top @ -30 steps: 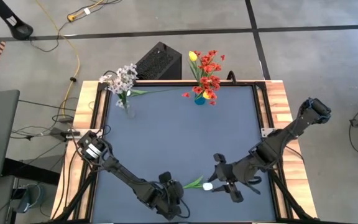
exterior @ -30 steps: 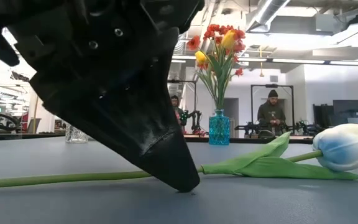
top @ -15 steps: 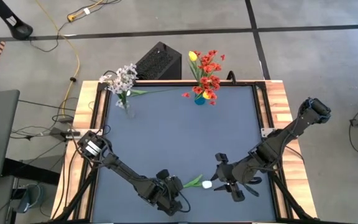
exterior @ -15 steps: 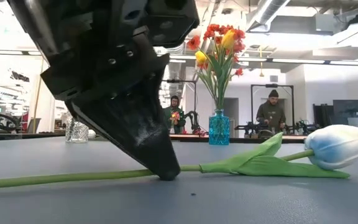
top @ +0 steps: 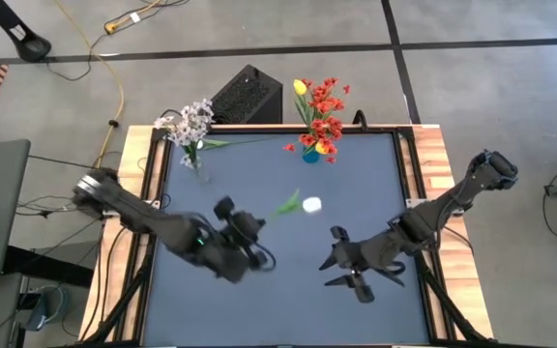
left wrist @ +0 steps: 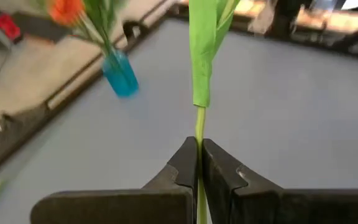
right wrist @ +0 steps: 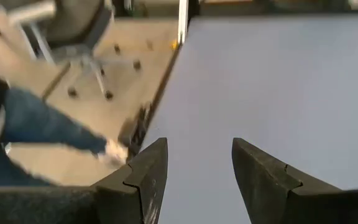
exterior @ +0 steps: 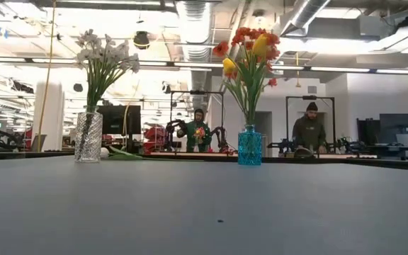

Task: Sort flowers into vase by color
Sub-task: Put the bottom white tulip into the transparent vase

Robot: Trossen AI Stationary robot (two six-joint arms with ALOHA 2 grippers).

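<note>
- We saw the left pincer (left wrist: 199, 163) squeezed tight on the thin green stem of a white tulip (top: 310, 204), up over the middle of the smooth grey tabletop (top: 259, 174).
- The right pincer (right wrist: 194, 180) stood open and held nothing, near the front right edge.
- A blue glass vase (exterior: 248, 146) with red and yellow flowers and a clear bumpy vase (exterior: 88, 137) with white flowers stood at the far edge.

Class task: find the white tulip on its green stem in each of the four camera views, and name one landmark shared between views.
High view: white tulip on a green stem, mid-table, lifted.
Low view: not in it.
Left wrist view: only its stem and leaf, pinched by the left end effector.
Right wrist view: not in it.
Shared landmark: blue glass vase.
</note>
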